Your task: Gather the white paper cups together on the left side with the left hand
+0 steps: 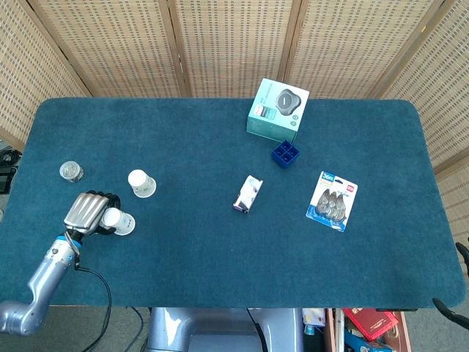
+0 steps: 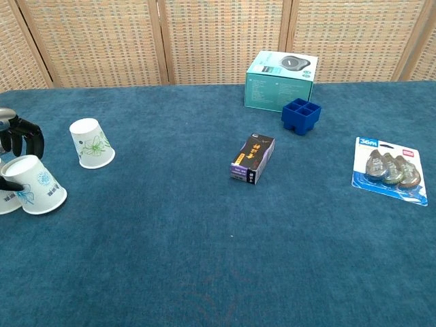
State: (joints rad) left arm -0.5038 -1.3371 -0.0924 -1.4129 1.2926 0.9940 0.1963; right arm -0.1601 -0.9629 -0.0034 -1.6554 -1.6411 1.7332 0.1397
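Observation:
My left hand [image 1: 86, 213] is at the table's front left and grips a white paper cup [image 1: 118, 221] that lies tilted on its side, rim to the right. In the chest view its dark fingers [image 2: 20, 138] curl over this blue-printed cup [image 2: 34, 184]. A second cup [image 2: 5, 203] shows only partly at the frame's left edge, touching the held one; in the head view my hand hides it. A third cup [image 1: 141, 183], printed with a green flower [image 2: 90, 143], lies apart, further back and to the right. My right hand is in view only by its fingertips, at the right edge of the head view.
A small shiny round object [image 1: 71, 171] sits at the far left. A teal box [image 1: 278, 110], a blue compartment tray [image 1: 285, 154], a small purple box [image 1: 248, 193] and a blister pack [image 1: 333, 200] lie in the middle and on the right.

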